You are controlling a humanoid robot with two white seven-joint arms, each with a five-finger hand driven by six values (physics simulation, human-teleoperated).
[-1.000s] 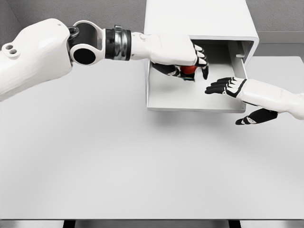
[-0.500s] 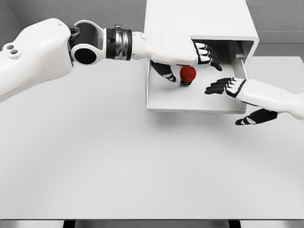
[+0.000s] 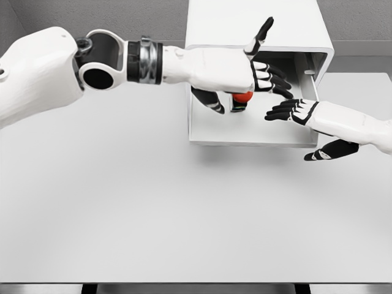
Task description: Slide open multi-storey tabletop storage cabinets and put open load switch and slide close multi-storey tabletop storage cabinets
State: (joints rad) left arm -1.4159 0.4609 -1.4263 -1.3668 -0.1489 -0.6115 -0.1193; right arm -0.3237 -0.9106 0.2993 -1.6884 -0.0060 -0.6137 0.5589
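Left hand (image 3: 248, 73) (fingers spread) above red switch (image 3: 243, 97) in drawer (image 3: 245, 130).

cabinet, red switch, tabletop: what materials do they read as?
Simulator render, so looks only.
Cabinet: smooth matte white, thin uniform walls and rounded edges; reads as painted sheet metal or moulded plastic, cannot tell which.
Switch in the open drawer: glossy-looking red cap on a dark base, probably plastic; mostly hidden by the left hand.
Table: flat matte light grey, no grain; laminate-like.

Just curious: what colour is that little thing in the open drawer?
Red, with a dark base. The load switch shows in the head view, under the left hand.
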